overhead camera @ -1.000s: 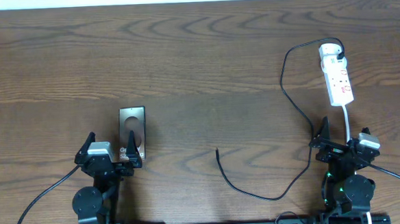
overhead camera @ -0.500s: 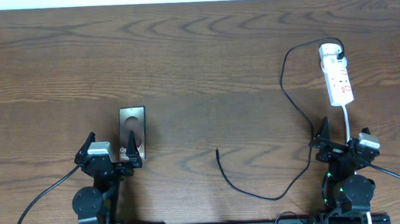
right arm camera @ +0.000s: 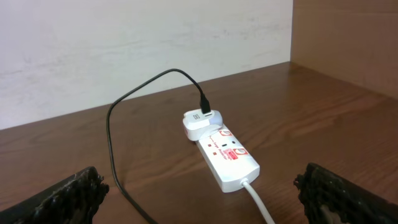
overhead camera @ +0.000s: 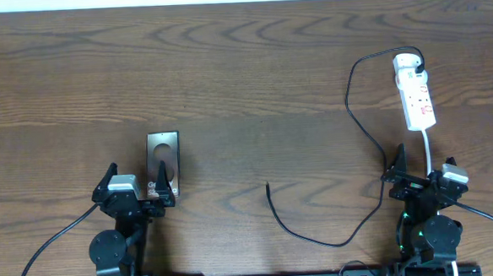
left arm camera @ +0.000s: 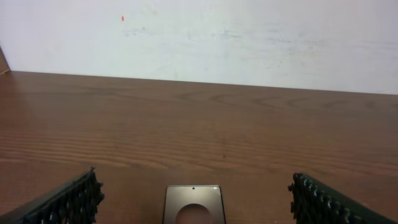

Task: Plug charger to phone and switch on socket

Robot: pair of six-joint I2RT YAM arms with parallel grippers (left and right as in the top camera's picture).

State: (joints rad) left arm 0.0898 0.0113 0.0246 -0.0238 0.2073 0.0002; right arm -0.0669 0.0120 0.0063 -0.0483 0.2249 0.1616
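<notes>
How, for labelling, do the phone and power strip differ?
The phone is dark and glossy; the power strip is white with red marks. The phone has nothing plugged in; the power strip carries the charger cable. The phone lies left, the power strip far right. Both lie flat on the table.

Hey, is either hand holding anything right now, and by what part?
Nothing is held. The left hand and the right hand are both open and empty.
</notes>
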